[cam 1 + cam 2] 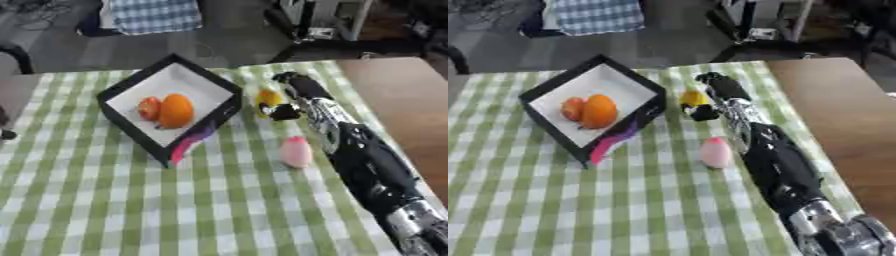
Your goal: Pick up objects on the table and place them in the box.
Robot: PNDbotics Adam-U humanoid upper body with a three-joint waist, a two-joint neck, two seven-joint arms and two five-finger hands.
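Box point(131, 131) – square, black-rimmed; right hand point(284, 100) open beside yellow rounded object point(268, 97).

You're getting soft, even daylight on the checked tablecloth point(131, 200), no hard glare. Whole pic is blurry w/ blocky smearing; edges of the box point(118, 125) and right hand point(289, 95) aren't crisp. Box's white floor reads brightest. Faint shadow under your right arm point(776, 170). Background floor is dimmer, out of focus.
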